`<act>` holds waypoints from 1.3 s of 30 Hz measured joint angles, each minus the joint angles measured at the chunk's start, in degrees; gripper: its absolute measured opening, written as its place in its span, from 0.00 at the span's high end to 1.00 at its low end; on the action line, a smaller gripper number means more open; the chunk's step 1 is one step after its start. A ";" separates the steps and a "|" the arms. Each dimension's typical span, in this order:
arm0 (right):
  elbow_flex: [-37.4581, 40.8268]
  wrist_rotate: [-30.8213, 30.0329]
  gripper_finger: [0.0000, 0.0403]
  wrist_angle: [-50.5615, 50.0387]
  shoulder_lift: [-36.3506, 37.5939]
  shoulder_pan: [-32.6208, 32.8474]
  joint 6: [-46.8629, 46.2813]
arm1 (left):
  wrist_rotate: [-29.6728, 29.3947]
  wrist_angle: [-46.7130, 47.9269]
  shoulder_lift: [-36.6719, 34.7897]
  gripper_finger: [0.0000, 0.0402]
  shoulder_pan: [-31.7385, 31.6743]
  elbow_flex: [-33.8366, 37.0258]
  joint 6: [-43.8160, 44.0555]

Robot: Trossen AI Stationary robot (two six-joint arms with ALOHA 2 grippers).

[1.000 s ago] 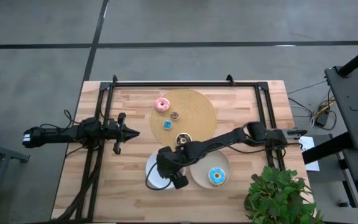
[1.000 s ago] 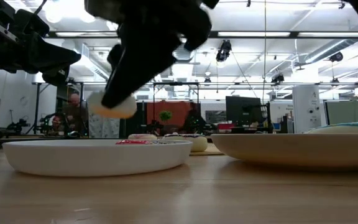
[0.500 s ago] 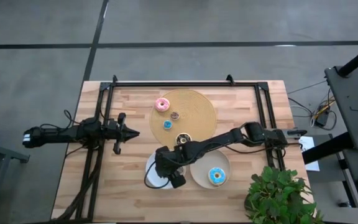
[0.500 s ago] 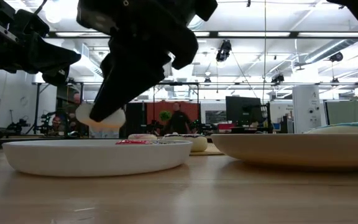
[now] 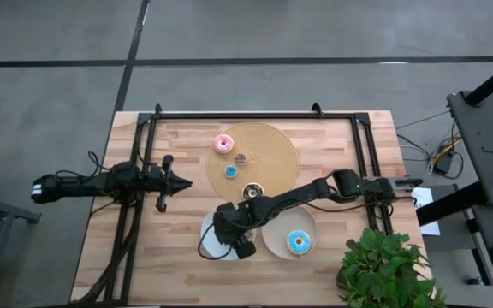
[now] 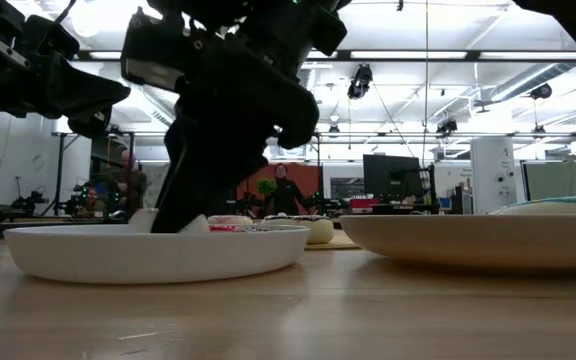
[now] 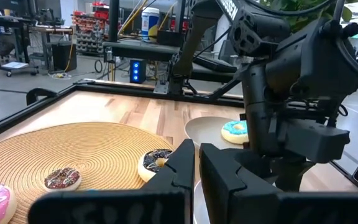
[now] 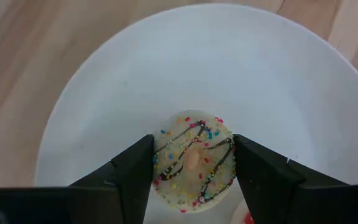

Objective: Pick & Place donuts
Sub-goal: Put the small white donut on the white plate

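My right gripper [image 8: 193,163] holds a cream donut [image 8: 194,158] over the middle of the white plate [image 8: 129,74], fingers closed on its two sides. The donut lies flat, sprinkled face up, so no long axis shows. The low view has it down at the plate's rim; the high view hides it under my arm. My left gripper [image 5: 181,182] waits left of the plate, fingers nearly closed, holding nothing.

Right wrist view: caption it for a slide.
Right gripper holds a sprinkled white donut down inside a white plate.
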State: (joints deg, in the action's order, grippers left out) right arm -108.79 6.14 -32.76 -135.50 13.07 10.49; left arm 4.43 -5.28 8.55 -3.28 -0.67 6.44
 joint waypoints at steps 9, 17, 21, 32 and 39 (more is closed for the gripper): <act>-0.11 0.01 0.50 0.00 -0.04 -0.01 0.32 | 0.00 0.13 -0.01 1.00 -0.01 0.00 0.00; -0.11 0.54 0.50 -0.45 -0.04 -0.21 1.52 | 0.01 0.10 0.00 1.00 0.00 0.00 0.00; -0.11 0.56 0.50 -1.04 -0.04 -0.42 1.55 | 0.00 0.04 -0.01 1.00 -0.01 0.00 0.00; -0.11 3.03 0.50 -1.33 -0.04 -0.78 1.54 | 0.02 0.02 -0.01 1.00 0.01 0.00 0.00; -0.09 3.41 0.50 -1.35 -0.04 -0.75 1.67 | 0.02 0.02 -0.01 1.00 0.00 0.00 0.01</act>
State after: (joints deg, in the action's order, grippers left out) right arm -108.88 9.55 -34.11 -135.55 12.32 12.17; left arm 4.44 -5.26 8.54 -3.28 -0.67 6.45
